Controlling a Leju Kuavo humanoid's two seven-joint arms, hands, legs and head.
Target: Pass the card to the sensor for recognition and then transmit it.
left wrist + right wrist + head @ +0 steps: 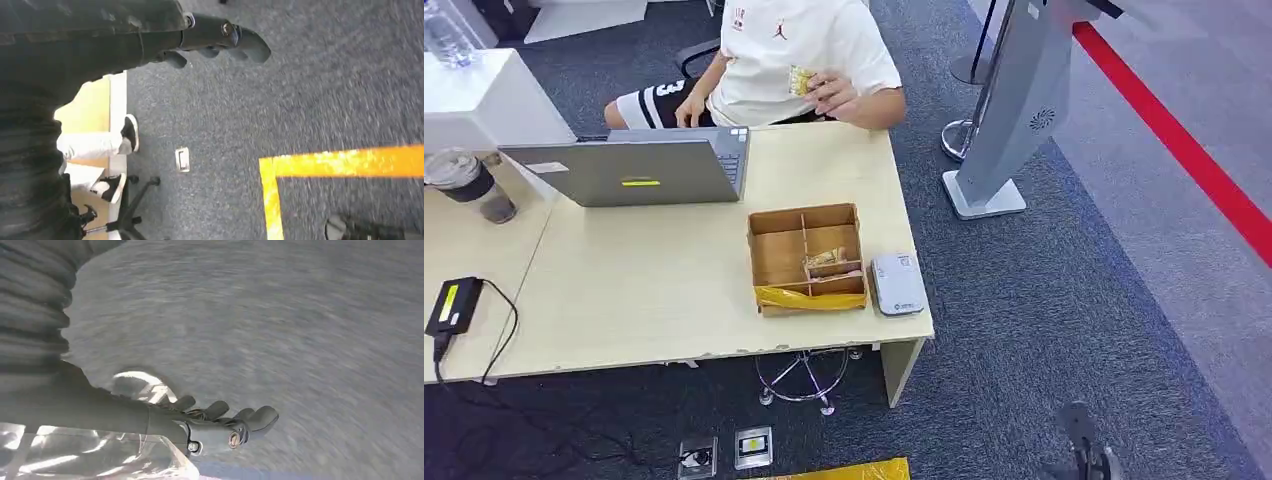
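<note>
A laptop (639, 168) and cup (469, 184) sit on the desk (644, 290), a seated person (794, 60) behind it, a chair base (804, 380) underneath.

Left hand (220, 40) hanging empty, fingers apart, right hand (225, 425) likewise

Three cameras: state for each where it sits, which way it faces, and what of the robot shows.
Head view: high on the body, facing forward and down at the desk, divided cardboard box and white card reader.
Left wrist view: behind the left hand, facing grey carpet with yellow floor tape.
Right wrist view: behind the right hand, facing blurred carpet.
Shared: the carpet.
</note>
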